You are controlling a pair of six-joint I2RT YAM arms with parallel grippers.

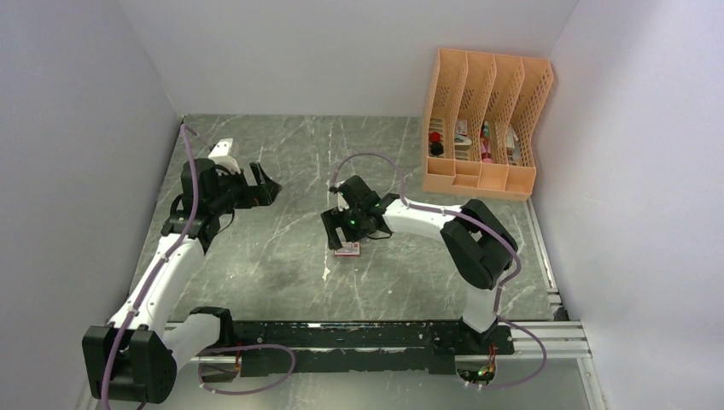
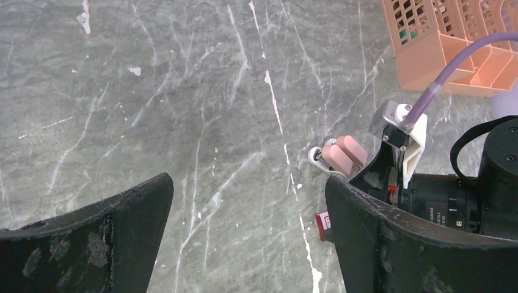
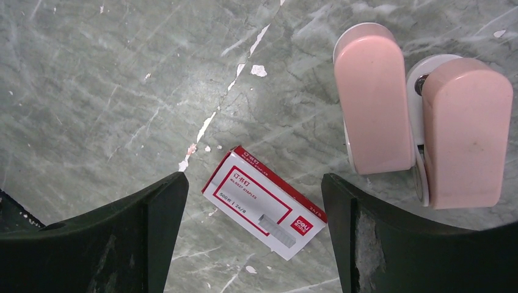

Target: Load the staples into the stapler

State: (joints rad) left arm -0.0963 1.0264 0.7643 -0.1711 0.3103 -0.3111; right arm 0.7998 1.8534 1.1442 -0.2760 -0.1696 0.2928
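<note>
Well open, empty right claw (image 3: 251, 201)

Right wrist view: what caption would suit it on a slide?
Open right tool hovers over the red-and-white staple box, pink stapler alongside.

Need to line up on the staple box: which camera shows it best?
Right wrist: the box lies whole, label up, below the open right gripper. The top view shows only a speck; left wrist, just a red corner.
</note>
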